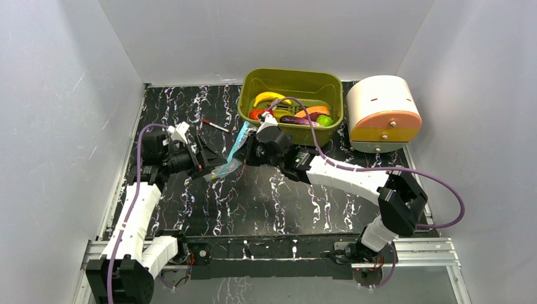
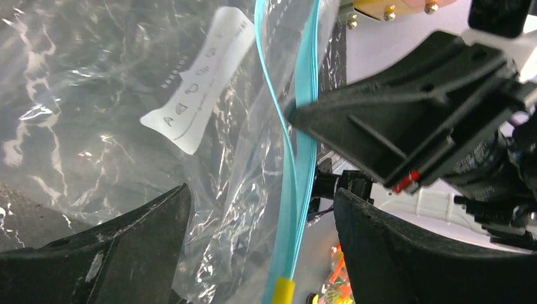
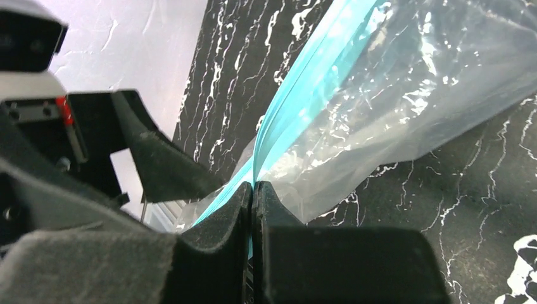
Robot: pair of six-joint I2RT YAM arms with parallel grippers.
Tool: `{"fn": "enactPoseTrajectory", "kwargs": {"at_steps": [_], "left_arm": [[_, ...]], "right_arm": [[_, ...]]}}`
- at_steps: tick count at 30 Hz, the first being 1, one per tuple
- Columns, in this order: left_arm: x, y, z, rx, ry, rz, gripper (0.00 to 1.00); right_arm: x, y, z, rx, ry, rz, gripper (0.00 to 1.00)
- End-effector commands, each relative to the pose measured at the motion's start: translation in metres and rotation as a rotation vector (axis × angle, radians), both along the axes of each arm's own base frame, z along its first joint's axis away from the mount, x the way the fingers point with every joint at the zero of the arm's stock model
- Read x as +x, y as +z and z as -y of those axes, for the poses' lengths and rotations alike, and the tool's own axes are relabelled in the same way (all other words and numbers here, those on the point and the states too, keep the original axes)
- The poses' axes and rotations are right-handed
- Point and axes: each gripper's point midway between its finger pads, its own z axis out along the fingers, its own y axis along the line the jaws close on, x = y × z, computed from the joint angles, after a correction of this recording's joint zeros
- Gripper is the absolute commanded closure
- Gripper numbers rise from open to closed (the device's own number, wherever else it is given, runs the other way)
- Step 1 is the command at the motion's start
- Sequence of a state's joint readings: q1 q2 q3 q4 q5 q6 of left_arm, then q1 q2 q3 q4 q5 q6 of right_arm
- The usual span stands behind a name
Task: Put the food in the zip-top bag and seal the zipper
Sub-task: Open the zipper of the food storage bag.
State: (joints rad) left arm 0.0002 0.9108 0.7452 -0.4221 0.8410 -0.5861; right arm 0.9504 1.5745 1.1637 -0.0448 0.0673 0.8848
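Observation:
The clear zip-top bag [image 1: 229,166] hangs between my two grippers above the dark marble table. My right gripper [image 3: 253,187] is shut on the teal zipper [image 3: 297,88], its pads pressed together on the strip. My left gripper [image 2: 263,215] stands open, with the bag [image 2: 126,95] and zipper [image 2: 297,158] loose between its spread fingers [image 2: 126,253]. A yellow tab [image 2: 282,291] caps the zipper's end. The food lies in the green tub [image 1: 291,75]: banana [image 1: 269,97], tomato [image 1: 256,114], eggplant [image 1: 294,119], green fruit [image 1: 325,120]. I see no food in the bag.
A thin red-tipped stick [image 1: 214,125] lies on the table left of the tub. A white and orange drum-shaped box [image 1: 383,114] stands at the back right. White walls close in the table on three sides.

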Motion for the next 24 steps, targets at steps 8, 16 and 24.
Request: {"fn": "enactPoseTrajectory", "kwargs": {"at_steps": [8, 16, 24], "left_arm": [[0.022, 0.020, -0.008, 0.252, 0.020, 0.053, 0.18], [0.019, 0.031, 0.005, 0.167, -0.014, 0.085, 0.20], [0.019, 0.055, 0.033, -0.043, -0.109, 0.139, 0.18]], "right_arm": [[-0.012, 0.052, -0.003, 0.070, 0.079, 0.158, 1.00], [-0.012, 0.056, 0.017, 0.026, 0.033, 0.186, 1.00], [-0.025, 0.075, 0.008, 0.129, 0.092, 0.167, 1.00]]}}
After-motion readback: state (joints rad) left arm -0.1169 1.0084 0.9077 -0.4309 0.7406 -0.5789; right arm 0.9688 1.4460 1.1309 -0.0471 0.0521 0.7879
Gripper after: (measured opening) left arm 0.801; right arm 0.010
